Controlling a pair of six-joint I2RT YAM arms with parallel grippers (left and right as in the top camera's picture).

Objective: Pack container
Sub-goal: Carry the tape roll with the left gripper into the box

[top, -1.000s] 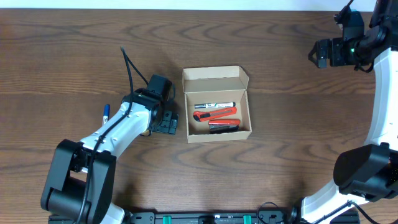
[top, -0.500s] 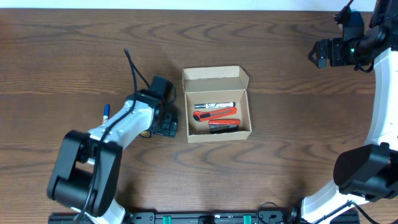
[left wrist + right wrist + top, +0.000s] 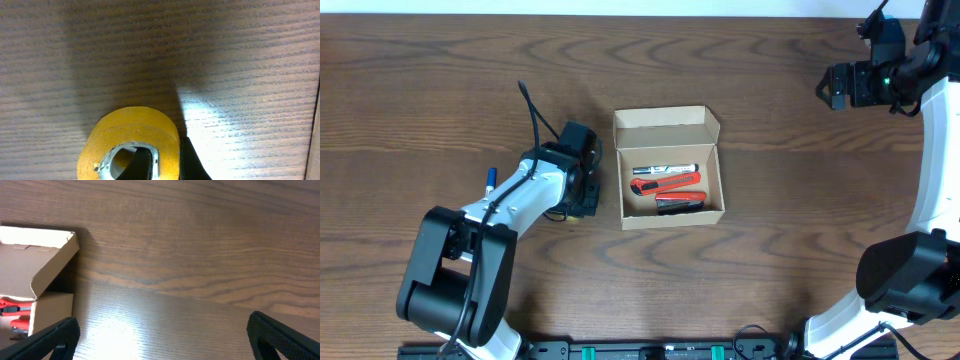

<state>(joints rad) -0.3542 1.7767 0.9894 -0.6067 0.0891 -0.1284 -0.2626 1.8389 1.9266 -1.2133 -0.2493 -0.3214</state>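
— With its flap hinged back, where's the small tan cardboard box [image 3: 670,219]?
— On the brown wooden table [image 3: 440,70]. Left gripper [image 3: 582,192] just left of it, pinching a yellow tape roll [image 3: 131,131]: one finger [image 3: 141,164] in the core, one outside.
— Right gripper [image 3: 162,320]?
— Well right of the box, jaws wide.
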